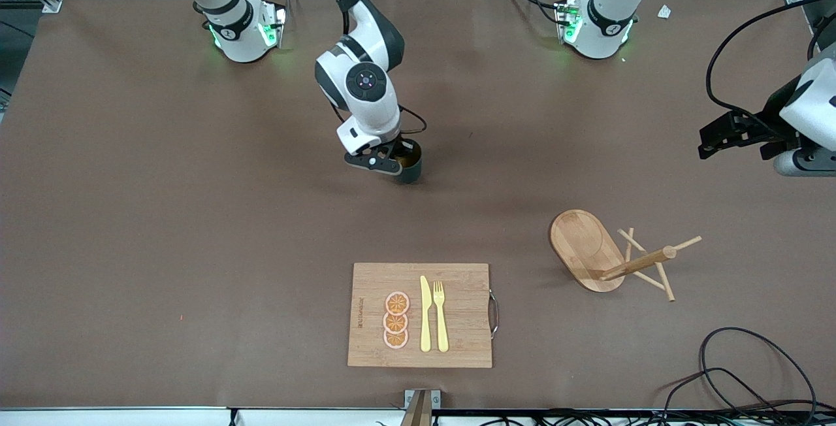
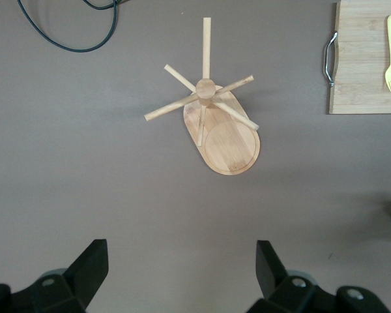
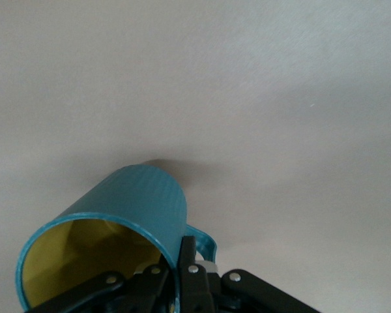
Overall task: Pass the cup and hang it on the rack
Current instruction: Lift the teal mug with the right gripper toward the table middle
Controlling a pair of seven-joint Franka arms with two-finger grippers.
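Observation:
My right gripper (image 1: 398,163) is shut on the rim of the teal cup (image 1: 411,168), low over the middle of the table; I cannot tell whether the cup touches the table. In the right wrist view one finger is inside the yellowish interior and the other outside the cup (image 3: 137,202), beside the handle (image 3: 205,242); the gripper (image 3: 176,261) pinches the wall. The wooden rack (image 1: 588,246) stands nearer the front camera, toward the left arm's end. My left gripper (image 1: 718,135) waits open and empty up in the air, with the rack (image 2: 228,140) below it (image 2: 182,261).
A bamboo cutting board (image 1: 460,282) with a yellow knife, a fork and orange slices lies near the table's front edge; it also shows in the left wrist view (image 2: 358,65). Black cables (image 1: 751,374) lie at the front corner by the left arm's end.

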